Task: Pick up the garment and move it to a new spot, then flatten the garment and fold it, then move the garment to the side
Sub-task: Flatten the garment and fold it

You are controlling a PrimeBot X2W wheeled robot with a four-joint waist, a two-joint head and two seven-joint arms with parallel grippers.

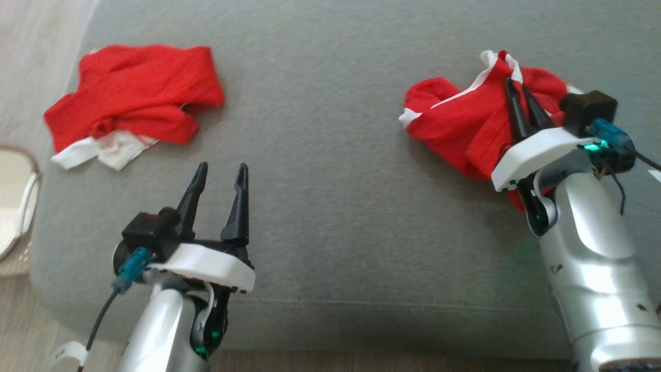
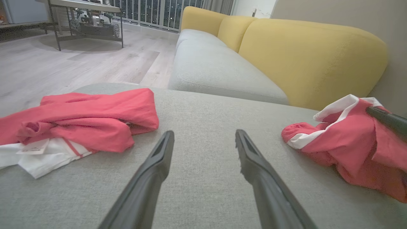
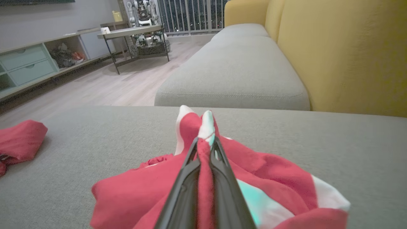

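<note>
Right tool (image 1: 516,85) is clenched on a raised fold of the red-and-white garment (image 1: 454,119). The right wrist view shows red cloth pinched between both fingers, with white trim poking up past the tips. The garment lies crumpled at the right of the grey cushion (image 1: 330,217), most of its bulk resting on the surface. Left tool (image 1: 222,168) is released, jaws wide, low over bare cushion nearer the front edge, holding nothing. A second red garment (image 1: 139,98) sits bunched at the far left, well apart. Judgement: the first step, pick-up, is in hand; the grasp is made, the lift not yet done. The next move calls for a pull of the pinched fold to the right, spreading the garment where it lies, then a release. Risk: the thin pinch may slip.
</note>
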